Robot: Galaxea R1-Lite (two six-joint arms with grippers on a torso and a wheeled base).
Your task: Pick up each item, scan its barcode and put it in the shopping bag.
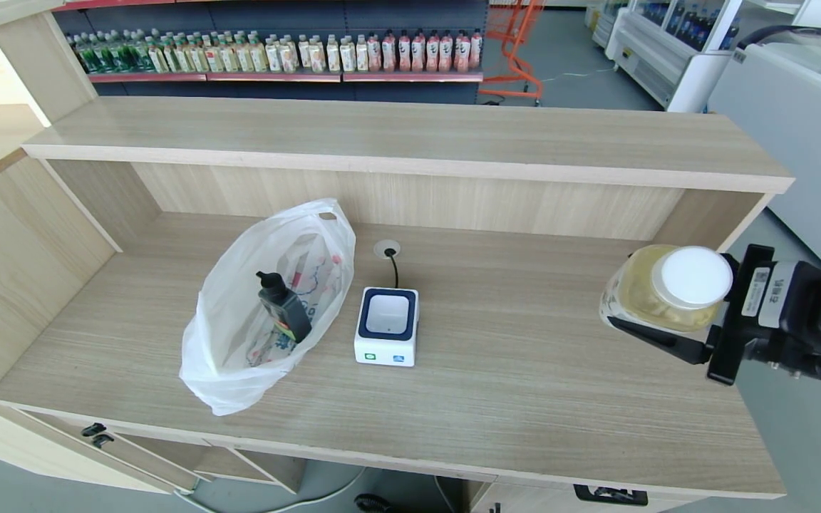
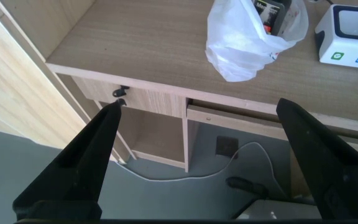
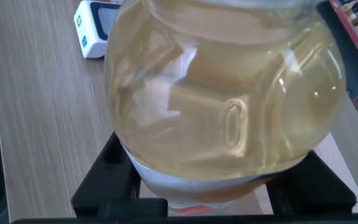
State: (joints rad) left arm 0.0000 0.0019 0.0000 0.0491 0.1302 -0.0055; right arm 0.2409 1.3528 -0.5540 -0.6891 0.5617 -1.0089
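Note:
My right gripper (image 1: 656, 313) is shut on a clear jar (image 1: 660, 288) of pale yellow contents with a white lid, held in the air over the counter's right end. Up close, the jar (image 3: 222, 93) sits between black fingers (image 3: 114, 180). A white scanner (image 1: 387, 326) with a dark-rimmed window stands mid-counter. To its left a white shopping bag (image 1: 218, 370) lies open with a black bottle (image 1: 284, 306) and a printed pack inside. My left gripper (image 2: 199, 107) is open, raised in front of the counter's front edge, with the bag (image 2: 235, 43) and scanner (image 2: 347, 34) beyond it.
The wooden counter (image 1: 524, 370) has side walls and a raised back ledge (image 1: 410, 142). The scanner's cable runs to a grommet (image 1: 387, 249) behind it. Drawers and an open cubby (image 2: 160, 137) sit under the front edge, with cables on the floor.

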